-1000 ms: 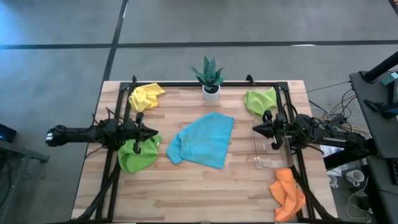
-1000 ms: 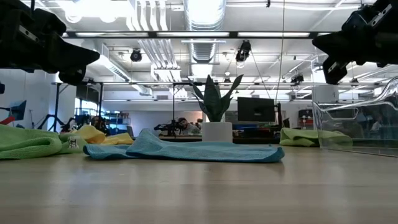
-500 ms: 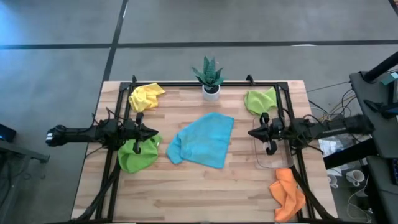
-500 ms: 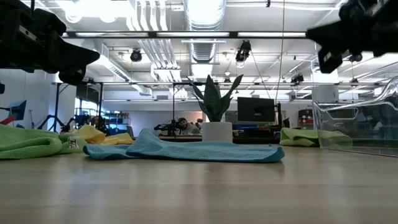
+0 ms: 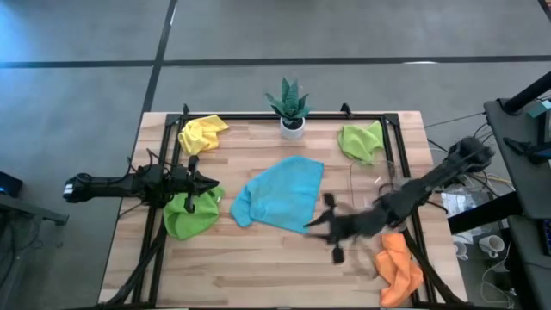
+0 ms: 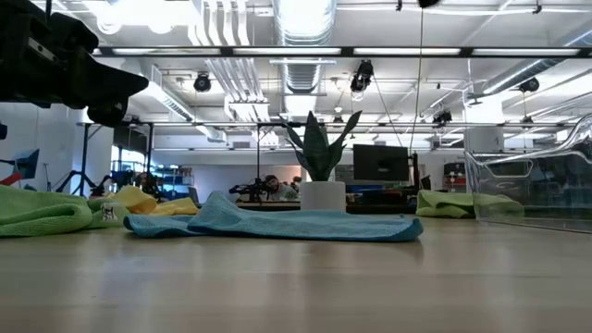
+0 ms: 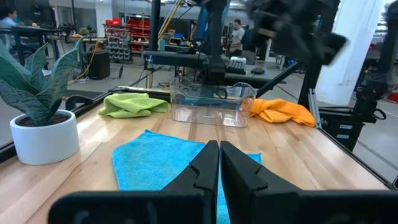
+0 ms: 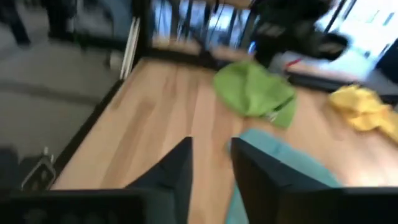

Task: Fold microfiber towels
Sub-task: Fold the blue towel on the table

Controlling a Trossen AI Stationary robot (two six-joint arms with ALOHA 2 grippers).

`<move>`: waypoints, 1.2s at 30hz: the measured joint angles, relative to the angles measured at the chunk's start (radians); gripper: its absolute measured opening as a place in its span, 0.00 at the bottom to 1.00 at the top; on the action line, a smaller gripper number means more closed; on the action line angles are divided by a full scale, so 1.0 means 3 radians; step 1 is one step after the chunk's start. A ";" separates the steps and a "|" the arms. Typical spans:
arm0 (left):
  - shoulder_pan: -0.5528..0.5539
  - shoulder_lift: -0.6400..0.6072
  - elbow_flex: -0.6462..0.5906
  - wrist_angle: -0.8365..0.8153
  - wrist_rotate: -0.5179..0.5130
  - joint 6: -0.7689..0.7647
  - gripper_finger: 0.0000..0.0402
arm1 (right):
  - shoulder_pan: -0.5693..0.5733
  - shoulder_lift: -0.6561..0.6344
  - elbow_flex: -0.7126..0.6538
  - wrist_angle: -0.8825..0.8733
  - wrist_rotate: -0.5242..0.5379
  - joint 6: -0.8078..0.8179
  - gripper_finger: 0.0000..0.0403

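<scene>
A light blue towel (image 5: pixel 280 194) lies rumpled at the table's middle. One lime green towel (image 5: pixel 189 215) lies bunched at the left, under my left gripper (image 5: pixel 211 182), which is shut and level above it. A second lime green towel (image 5: pixel 362 139) is at the far right, a yellow one (image 5: pixel 202 133) at the far left and an orange one (image 5: pixel 398 267) at the near right. My right gripper (image 5: pixel 314 224) hovers, blurred, by the blue towel's near right edge. In its wrist view the right gripper (image 8: pixel 211 165) is open, with bare table between the fingers.
A clear plastic tray (image 5: pixel 368 185) stands at the right, partly under my right arm. A small potted plant (image 5: pixel 290 105) stands at the far edge's middle. A black frame rail (image 5: pixel 258 116) runs round the table. Bare wood (image 5: pixel 258 267) stretches along the near edge.
My right gripper has swung fast from above the tray toward the table's near left, ending by the blue towel's near right edge. It has also risen out of the low view. The towels lie as before.
</scene>
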 joint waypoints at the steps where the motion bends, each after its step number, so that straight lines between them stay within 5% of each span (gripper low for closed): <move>1: 0.0000 0.0000 0.0000 0.0000 0.0000 0.0000 0.00 | 0.0027 0.0192 0.0204 -0.0226 0.0000 0.0003 0.31; 7: 0.0000 0.0001 -0.0001 -0.0001 0.0000 0.0000 0.00 | 0.0083 0.1117 0.1158 -0.1616 -0.0013 0.0217 0.47; 12: 0.0000 0.0000 -0.0001 0.0001 0.0000 0.0000 0.00 | 0.0078 0.1558 0.1382 -0.2221 -0.0393 0.0458 0.51; 20: 0.0000 0.0000 0.0000 0.0006 -0.0010 0.0341 0.00 | -0.0063 0.1698 0.1190 -0.2355 -0.0412 0.0626 0.48; 28: -0.0003 0.0001 0.0000 0.0003 0.0023 -0.1222 0.00 | -0.0393 0.1719 0.1079 -0.2422 -0.0455 0.0599 0.41; 36: -0.0049 0.0103 -0.0001 0.0193 0.0295 -0.1151 0.00 | -0.0567 0.1776 0.1017 -0.2405 -0.0791 0.0436 0.28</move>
